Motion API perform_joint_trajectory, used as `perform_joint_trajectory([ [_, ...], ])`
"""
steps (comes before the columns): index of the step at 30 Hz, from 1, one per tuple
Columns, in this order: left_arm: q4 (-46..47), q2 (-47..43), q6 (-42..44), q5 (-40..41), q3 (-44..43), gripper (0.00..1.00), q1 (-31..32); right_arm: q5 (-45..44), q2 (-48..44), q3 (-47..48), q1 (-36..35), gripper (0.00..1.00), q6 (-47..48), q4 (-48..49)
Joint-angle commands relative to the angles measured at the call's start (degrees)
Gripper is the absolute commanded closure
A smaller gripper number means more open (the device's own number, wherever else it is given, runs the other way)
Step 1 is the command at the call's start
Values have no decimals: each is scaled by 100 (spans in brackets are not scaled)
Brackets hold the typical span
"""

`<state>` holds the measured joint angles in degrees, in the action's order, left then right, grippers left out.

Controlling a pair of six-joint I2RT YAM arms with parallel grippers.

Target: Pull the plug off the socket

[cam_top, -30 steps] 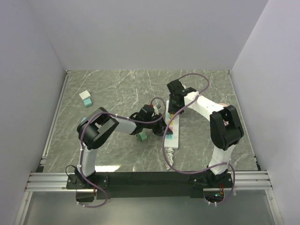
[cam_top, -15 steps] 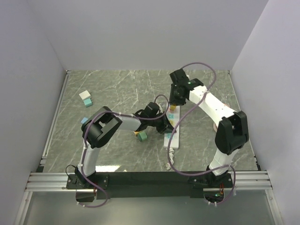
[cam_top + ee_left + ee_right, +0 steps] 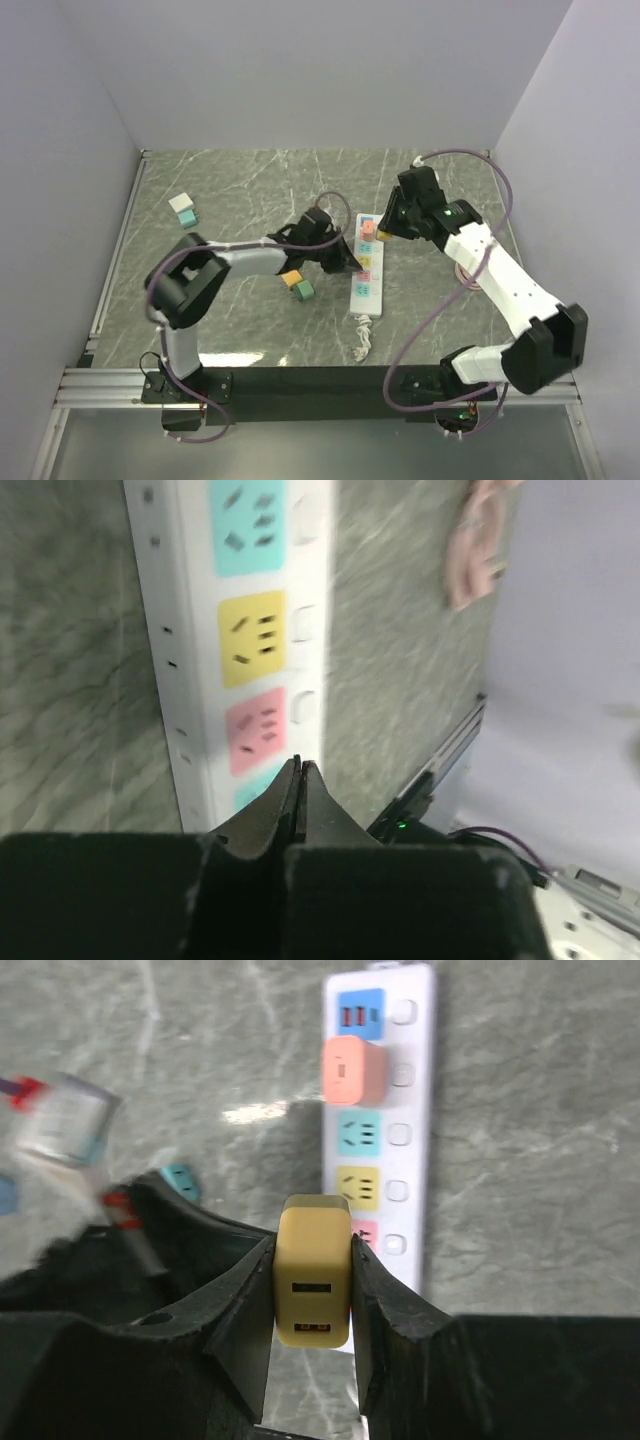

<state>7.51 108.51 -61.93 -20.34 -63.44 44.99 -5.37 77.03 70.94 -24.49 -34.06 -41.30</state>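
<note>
At the left of the top view a white and teal cube (image 3: 183, 208) lies alone on the desk (image 3: 250, 190). Nearer the middle, a yellow cube (image 3: 291, 277) and a green cube (image 3: 303, 290) sit close together, just beside the left arm.

The left gripper (image 3: 299, 785) is fully closed with nothing between its fingers. Its tip sits over the left edge of the power strip (image 3: 365, 290), near the pink outlet; whether it presses on the strip I cannot tell.

The power strip lies at the centre of the desk, its short cord (image 3: 362, 340) trailing toward the bottom of the frame. A salmon plug (image 3: 352, 1070) sits in an outlet near the far end.

To the right, the right gripper (image 3: 313, 1260) is partly open and clamped on the yellow plug (image 3: 313, 1300), which looks lifted clear of the strip.

The main risk now is a drop. The fingers hold only the plug's smooth sides, so a quick swing could let it slip onto the strip or desk. If the left gripper drags sideways as it leaves, it could shift the strip or knock the two cubes.
</note>
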Motion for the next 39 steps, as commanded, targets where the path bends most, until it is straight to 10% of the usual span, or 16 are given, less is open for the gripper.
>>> perform_joint_trajectory([
  [1, -267, -1295, 305, 487, 7, 100, -393, 510, -294, -308, 32, 100, -31, 946],
  [15, -1498, -4249, 480, 909, 1439, 100, -2187, 3111, 2384, 921, -583, 100, 304, 2239],
  [33, -1735, -4980, 357, 751, 1897, 100, -2566, 3578, 5190, 2943, -1040, 100, -557, 2627],
  [39, -1551, -4910, 287, 619, 2002, 100, -2566, 3007, 4980, 2997, -1031, 47, -154, 1741],
])
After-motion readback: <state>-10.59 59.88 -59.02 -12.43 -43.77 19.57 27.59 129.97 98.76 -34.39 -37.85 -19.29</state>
